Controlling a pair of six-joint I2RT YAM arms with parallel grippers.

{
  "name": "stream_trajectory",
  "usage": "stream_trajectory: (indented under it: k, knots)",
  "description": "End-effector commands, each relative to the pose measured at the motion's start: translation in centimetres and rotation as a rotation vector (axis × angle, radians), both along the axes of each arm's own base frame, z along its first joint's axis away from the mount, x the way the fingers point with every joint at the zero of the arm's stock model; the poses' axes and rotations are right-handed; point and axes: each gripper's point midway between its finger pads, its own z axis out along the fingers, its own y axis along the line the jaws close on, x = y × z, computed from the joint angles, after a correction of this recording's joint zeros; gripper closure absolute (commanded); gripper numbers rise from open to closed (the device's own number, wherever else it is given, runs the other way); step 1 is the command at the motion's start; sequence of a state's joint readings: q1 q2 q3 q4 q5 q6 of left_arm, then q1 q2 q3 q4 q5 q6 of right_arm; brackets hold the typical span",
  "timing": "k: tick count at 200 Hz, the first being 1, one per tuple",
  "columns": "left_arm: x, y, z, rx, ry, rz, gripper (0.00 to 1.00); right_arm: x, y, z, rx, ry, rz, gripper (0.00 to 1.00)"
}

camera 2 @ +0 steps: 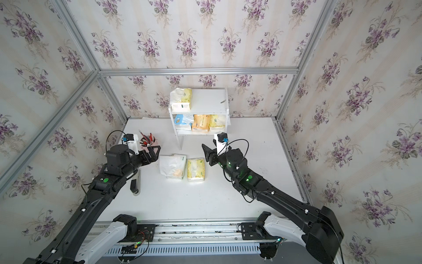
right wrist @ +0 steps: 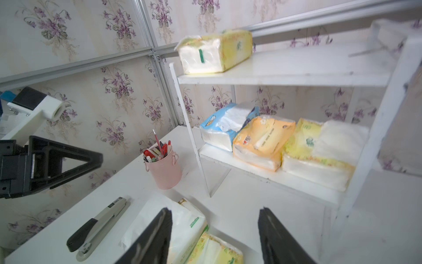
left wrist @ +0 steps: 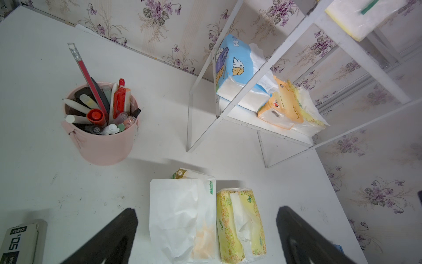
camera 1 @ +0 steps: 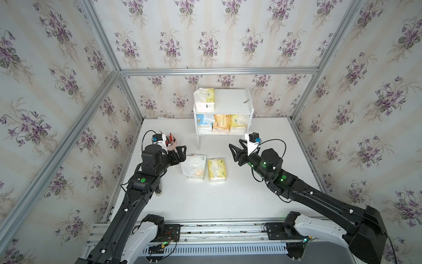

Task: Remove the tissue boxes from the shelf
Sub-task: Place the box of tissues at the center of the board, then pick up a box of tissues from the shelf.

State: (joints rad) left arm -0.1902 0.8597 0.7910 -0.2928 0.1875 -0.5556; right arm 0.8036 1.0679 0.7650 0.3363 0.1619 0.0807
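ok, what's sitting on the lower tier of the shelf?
The shelf holds three there, side by side: blue-and-white pack, orange pack, pale yellow pack. The board behind them is covered, so anything further back can't be seen.

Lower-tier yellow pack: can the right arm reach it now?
Probably yes: the right gripper is open and empty, the yellow pack sits at the open front of the shelf, nothing between them.

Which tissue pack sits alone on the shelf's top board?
The pale yellow pack at one end of the top board of the shelf. The blue pack, orange pack and second yellow pack share the lower board.
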Motion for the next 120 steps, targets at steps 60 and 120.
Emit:
stream_trajectory:
  k: [60, 120]
  knots:
    - [-0.6, 0.7, 0.2, 0.036, -0.030, 0.017, 0.01, -0.3, 2.7, 8.0, -0.407, -0.454, 0.127, 0.30]
    - [-1.0, 1.2, -0.4, 0.051, -0.018, 0.040, 0.01, 3.3, 5.8, 9.0, -0.689, -0.613, 0.150, 0.17]
